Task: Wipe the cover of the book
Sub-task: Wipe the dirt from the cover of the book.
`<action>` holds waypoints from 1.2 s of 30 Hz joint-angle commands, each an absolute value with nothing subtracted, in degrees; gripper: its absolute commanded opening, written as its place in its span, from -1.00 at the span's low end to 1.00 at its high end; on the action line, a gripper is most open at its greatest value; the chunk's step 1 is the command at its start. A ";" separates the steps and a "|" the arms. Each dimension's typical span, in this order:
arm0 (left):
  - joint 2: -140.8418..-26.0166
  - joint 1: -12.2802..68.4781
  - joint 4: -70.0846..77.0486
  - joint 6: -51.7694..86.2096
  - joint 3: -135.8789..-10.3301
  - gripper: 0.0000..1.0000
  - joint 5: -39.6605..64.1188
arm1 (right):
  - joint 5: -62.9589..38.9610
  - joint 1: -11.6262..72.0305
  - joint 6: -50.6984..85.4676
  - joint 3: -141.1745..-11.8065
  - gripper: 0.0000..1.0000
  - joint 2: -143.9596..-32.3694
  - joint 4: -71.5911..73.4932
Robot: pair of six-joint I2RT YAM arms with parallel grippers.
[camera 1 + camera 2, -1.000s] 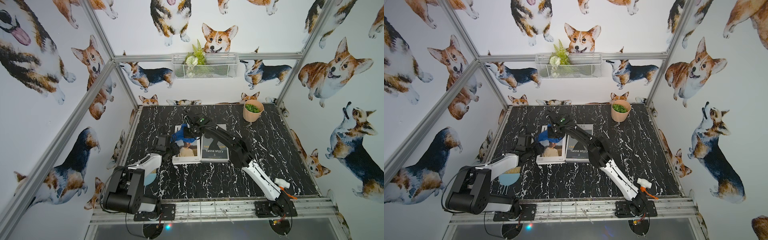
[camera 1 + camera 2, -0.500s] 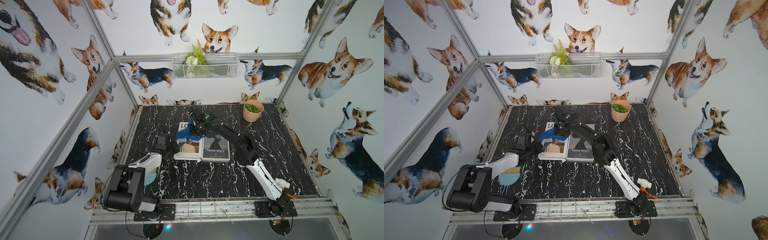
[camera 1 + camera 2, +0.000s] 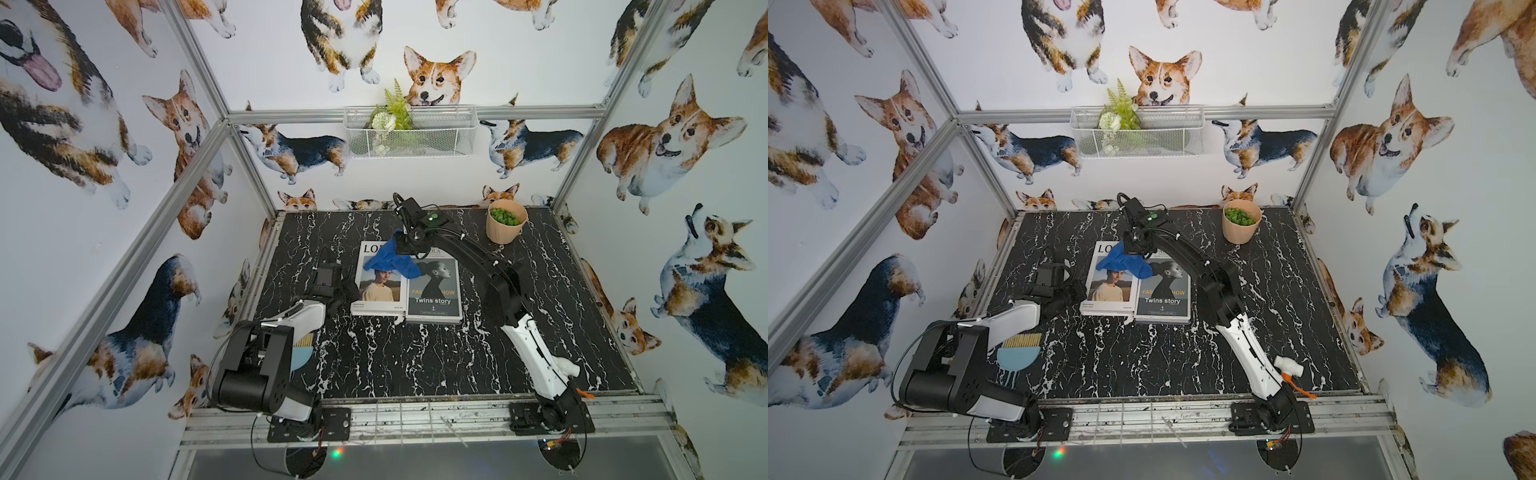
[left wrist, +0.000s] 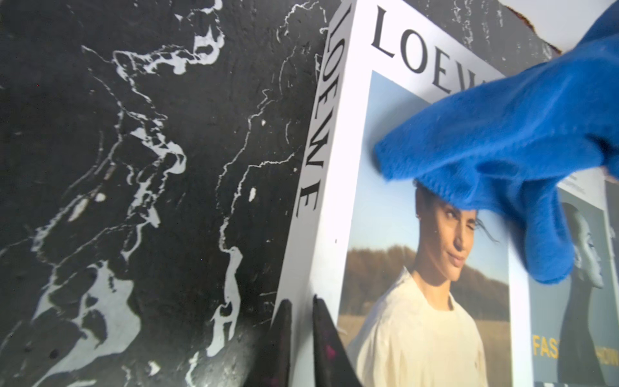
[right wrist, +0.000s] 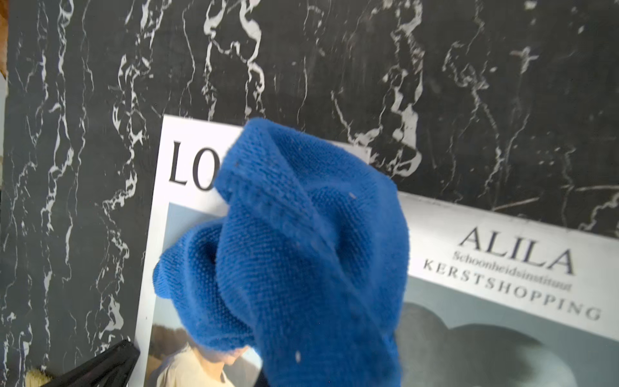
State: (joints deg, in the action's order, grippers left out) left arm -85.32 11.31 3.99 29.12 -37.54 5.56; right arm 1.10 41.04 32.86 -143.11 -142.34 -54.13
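Black marble table [image 3: 415, 365], corgi walls [image 3: 83, 174] all round, and the white book [image 3: 376, 293] lies flat right at your left fingers [image 4: 284, 338], which are drawn together, tips at its spine, gripping nothing. Your right fingers [image 3: 402, 249] are clamped on the blue cloth [image 3: 390, 264], bunched below them over the cover's title end. Watch it: the cloth's tail spills onto the dark book [image 3: 434, 291] alongside. Press too lightly and only loose folds brush the cover; drag away from the left fingers and the book could slide, braced on one side only.
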 commanded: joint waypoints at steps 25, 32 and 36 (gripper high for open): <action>-95.45 11.78 -8.97 24.04 -50.92 0.06 5.31 | -1.27 41.75 25.66 -143.13 -1.00 -142.45 -44.94; -92.57 12.05 -9.32 26.35 -49.42 0.02 6.74 | 2.24 40.52 23.03 -139.83 -1.00 -137.46 -42.30; -89.22 12.21 -8.79 27.03 -45.49 0.02 6.13 | -1.68 37.06 29.51 -146.31 -1.00 -144.13 -41.93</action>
State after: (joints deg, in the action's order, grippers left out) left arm -91.00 12.08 -6.48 26.02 -47.33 6.50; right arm -0.05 39.44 24.56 -142.91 -139.74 -42.00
